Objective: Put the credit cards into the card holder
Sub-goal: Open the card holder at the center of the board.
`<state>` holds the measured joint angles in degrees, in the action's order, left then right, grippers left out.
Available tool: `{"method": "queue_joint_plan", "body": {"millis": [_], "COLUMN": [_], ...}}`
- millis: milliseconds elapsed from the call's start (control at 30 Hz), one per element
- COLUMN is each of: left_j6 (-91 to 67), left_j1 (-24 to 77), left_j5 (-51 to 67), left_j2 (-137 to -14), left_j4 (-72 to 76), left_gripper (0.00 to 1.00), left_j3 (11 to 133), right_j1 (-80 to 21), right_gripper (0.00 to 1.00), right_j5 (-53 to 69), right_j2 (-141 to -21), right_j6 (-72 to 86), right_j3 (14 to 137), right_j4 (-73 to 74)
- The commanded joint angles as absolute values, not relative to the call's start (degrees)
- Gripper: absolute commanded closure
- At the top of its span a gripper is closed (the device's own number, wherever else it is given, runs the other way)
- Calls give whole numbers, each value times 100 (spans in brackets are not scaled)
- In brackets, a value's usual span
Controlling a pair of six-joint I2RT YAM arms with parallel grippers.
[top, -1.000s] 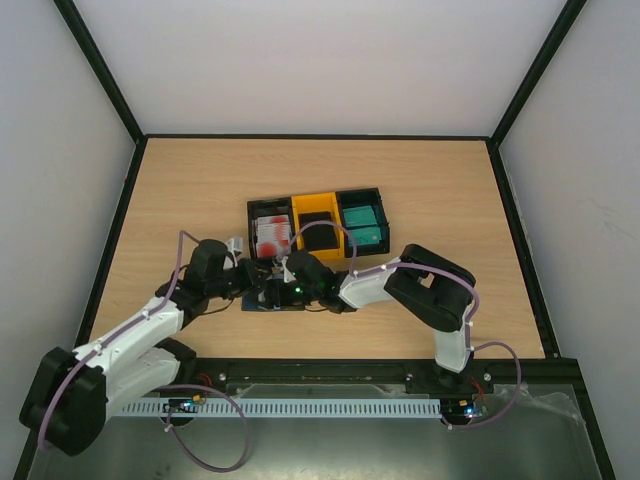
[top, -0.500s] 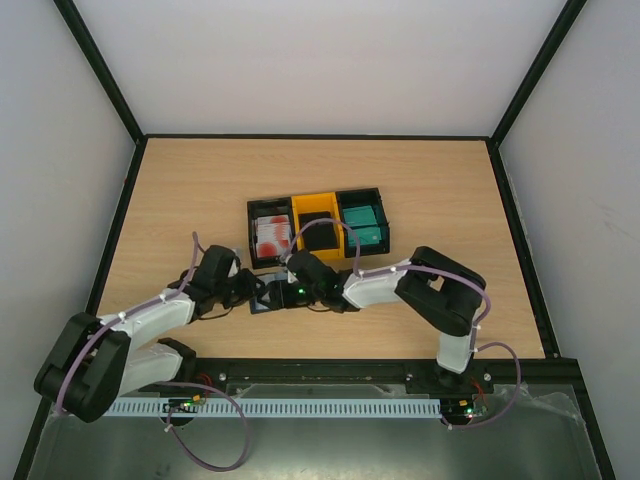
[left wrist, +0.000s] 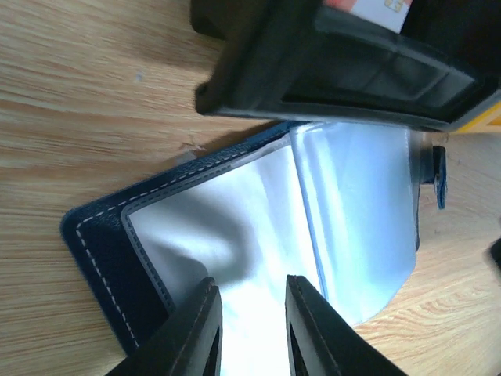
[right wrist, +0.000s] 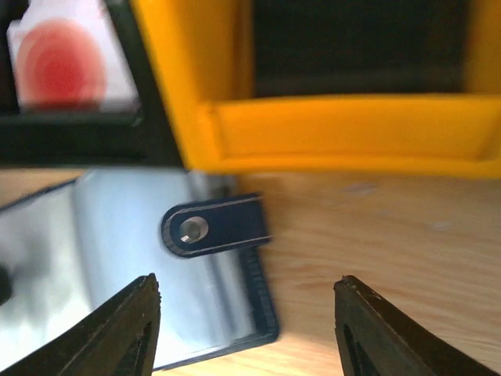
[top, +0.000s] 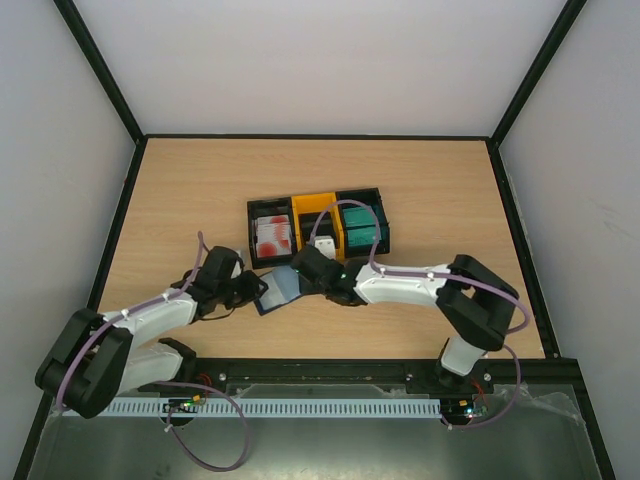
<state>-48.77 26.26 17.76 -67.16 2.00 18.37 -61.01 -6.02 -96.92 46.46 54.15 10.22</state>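
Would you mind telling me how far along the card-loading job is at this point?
Done: the card holder lies open in front of the bins. In hand: the left gripper is slightly open over it, holding nothing; the right gripper hangs open above the snap tab. Left: all the loading; the red-blotched white cards and teal cards sit in their bins.

Legible text, labels, brands, numbers or signs: none found. Card holder, pale lining under the parted fingers of the left gripper: blank, white stitching only; its snap tab, just ahead of the open right gripper: plain metal stud, no lettering. White card, beyond that pincer's left finger: blurred round red blotch, no characters; yellow bin, straight ahead of it: unmarked
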Motion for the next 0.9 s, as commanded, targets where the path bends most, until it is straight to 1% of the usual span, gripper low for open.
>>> {"method": "queue_joint_plan", "body": {"millis": [0, 133, 233, 367, 433, 500, 600, 700, 767, 867], "left_j6": [-4713, -4685, -4697, -4770, -4856, -4904, -4909, -4922, -4853, -4546], "left_j1": [2829, 3271, 3576, 3819, 3894, 3960, 4112, 4319, 4447, 4592], "left_j5": [1699, 1375, 908, 580, 287, 42, -147, -368, -460, -412], "left_j2": [-6822, -6943, -7156, -7498, -7728, -7939, -8199, -8505, -8606, -8718], "left_j4": [-39, -133, -360, -410, -527, -612, -681, -897, -965, -919], "left_gripper": [73, 71, 69, 65, 65, 61, 58, 57, 55, 55], "left_j3": [1991, 2356, 2688, 2999, 3130, 3235, 3388, 3577, 3604, 3618], "right_j1": [-6071, -5690, -5407, -5241, -5221, -5206, -5175, -5158, -5161, -5152], "right_gripper": [39, 36, 34, 31, 31, 31, 30, 30, 30, 30], "right_j5": [-2267, -2240, -2152, -1709, -1389, -1241, -1014, -494, -210, -98], "right_j2": [-9181, -8666, -8288, -8014, -8005, -8039, -8095, -8251, -8346, -8425], "right_j6": [4548, 4398, 4283, 4072, 4043, 4058, 4096, 4073, 4070, 4095], "right_j3": [5530, 5251, 5097, 4979, 4911, 4845, 4683, 4596, 4553, 4490], "right_j4": [2170, 2217, 2166, 1924, 1776, 1665, 1369, 1106, 948, 828]}}
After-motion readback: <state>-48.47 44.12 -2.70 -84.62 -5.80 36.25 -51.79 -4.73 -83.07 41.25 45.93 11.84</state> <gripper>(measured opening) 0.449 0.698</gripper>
